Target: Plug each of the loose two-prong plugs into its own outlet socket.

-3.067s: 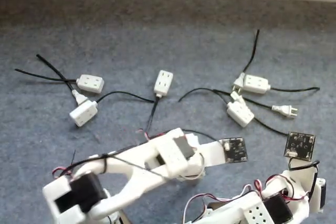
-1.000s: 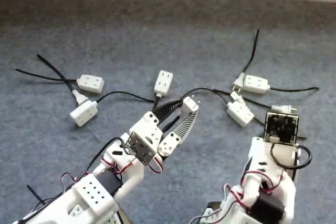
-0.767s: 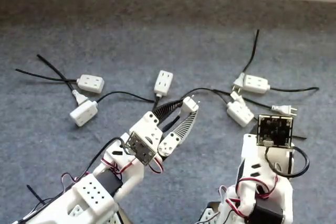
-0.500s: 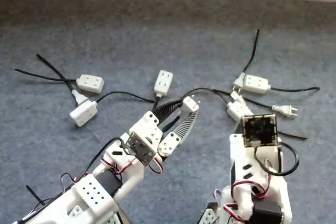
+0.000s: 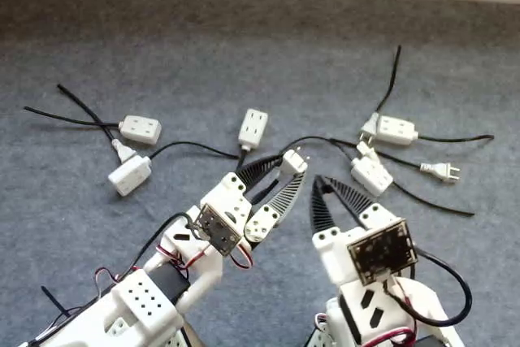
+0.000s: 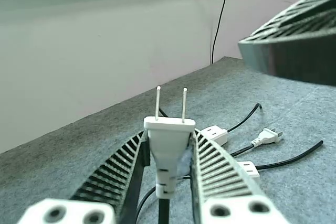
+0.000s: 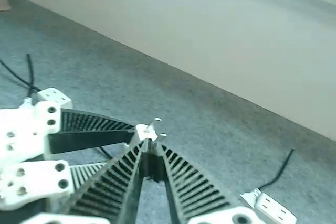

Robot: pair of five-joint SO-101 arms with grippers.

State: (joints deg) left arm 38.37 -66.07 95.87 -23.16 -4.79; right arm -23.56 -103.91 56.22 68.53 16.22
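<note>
Plug (image 6: 168, 136) held up over the middle of the tabletop (image 5: 203, 62), left gripper (image 5: 290, 170) clamped on it

Looks light and rigid: hard plastic body, two thin prongs (image 6: 184, 106) sticking out past the fingertips (probably easy to bend if knocked sideways). Best taken by the flat sides of the body, same spot as the left fingers (image 6: 215, 171), closed snug there with the black cord (image 6: 164, 211) trailing out the back. Expect that cord to be floppy and tug a little on the way in, so keep the squeeze firm against twisting on smooth plastic. Got the right gripper (image 5: 318, 178) just beside it, tips drawn together, nothing clearly between them. Nearest free-looking socket (image 5: 253, 127) lying flat toward the far edge, another loose plug (image 5: 441, 171) well off toward the right edge.
</note>
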